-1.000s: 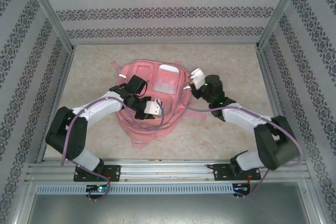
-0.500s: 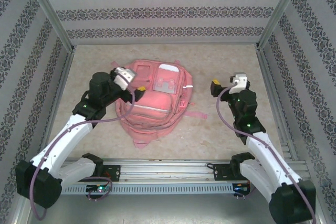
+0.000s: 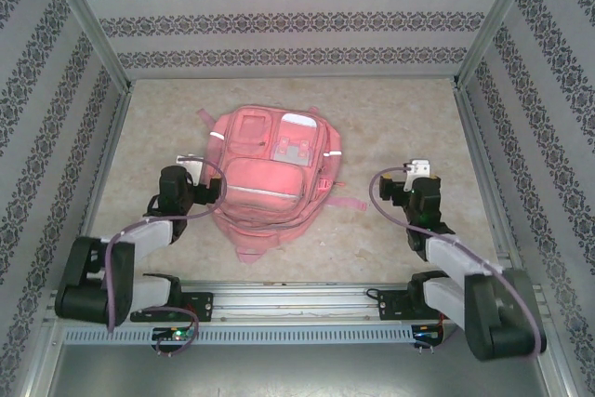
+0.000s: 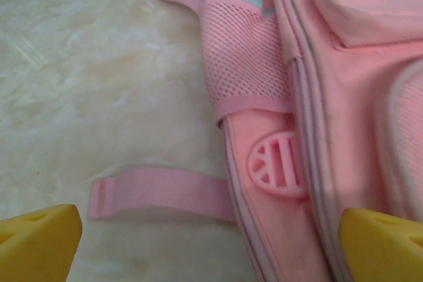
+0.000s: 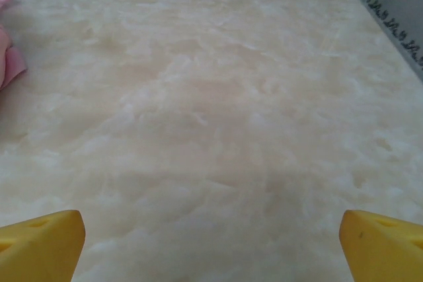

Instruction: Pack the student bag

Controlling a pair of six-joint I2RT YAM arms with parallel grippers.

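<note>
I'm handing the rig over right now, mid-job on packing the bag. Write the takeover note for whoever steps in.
Left gripper: jaws open, empty, low beside the backpack's left side, near its mesh pocket and a loose strap.
Right gripper: jaws open, empty, over the table to the right of the backpack, apart from it.
Backpack: lies flat, front up, mid-table; front pockets look zipped.
Done: contents hidden, so packing cannot be confirmed.
Left: probably check the zips and tuck the straps.
</note>
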